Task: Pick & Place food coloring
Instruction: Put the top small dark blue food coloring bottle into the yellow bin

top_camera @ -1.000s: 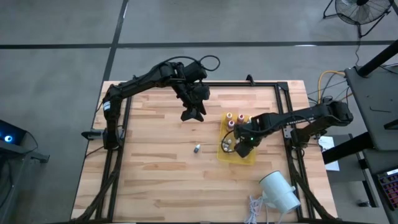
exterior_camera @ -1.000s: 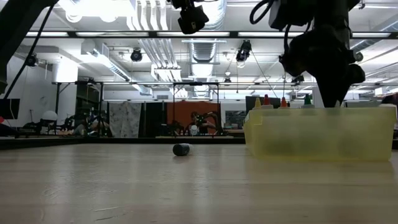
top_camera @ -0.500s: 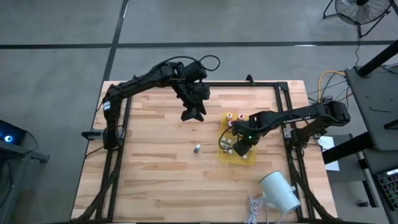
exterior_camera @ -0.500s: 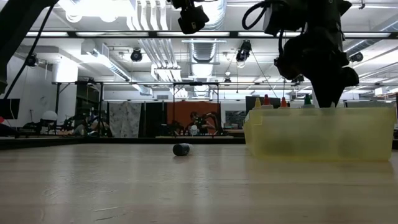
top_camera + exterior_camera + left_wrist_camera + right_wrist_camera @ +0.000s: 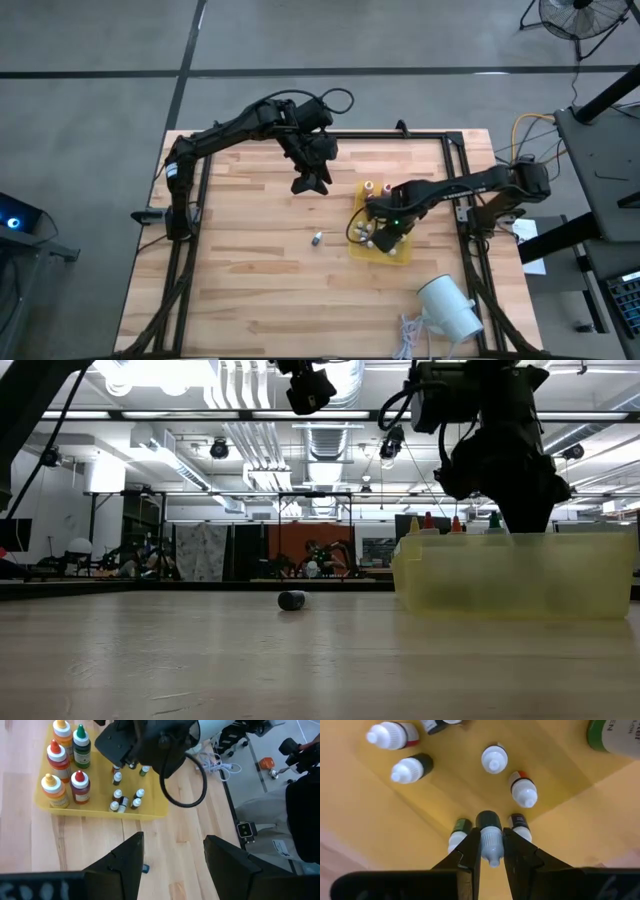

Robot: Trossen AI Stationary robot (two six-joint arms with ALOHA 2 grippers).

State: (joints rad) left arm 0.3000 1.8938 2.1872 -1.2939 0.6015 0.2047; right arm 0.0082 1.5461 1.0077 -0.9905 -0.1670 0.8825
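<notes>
Your right gripper (image 5: pixel 491 851) is over the yellow tray (image 5: pixel 392 254), fingers clenched on a small white-capped vial (image 5: pixel 491 842), held just above the tray floor between two standing vials. The step looks like setting it down: lower it straight, keep it upright, and open only once its base rests on the tray, so it does not tip into the neighbours touching distance away on either side. Pull up vertically afterwards; the other vials (image 5: pixel 125 800) stand close together, and the bigger bottles (image 5: pixel 67 762) with orange, red and green tops sit at the tray's other end. One more vial (image 5: pixel 316 238) lies on the table, well apart from the tray, likely the next pick. Your left gripper (image 5: pixel 172 865) hangs high above the table with its fingers spread and nothing in them. The table (image 5: pixel 240 280) is bare wood slats; a white cylinder (image 5: pixel 449 308) lies near its edge by some cable. Behind is an open workshop.
</notes>
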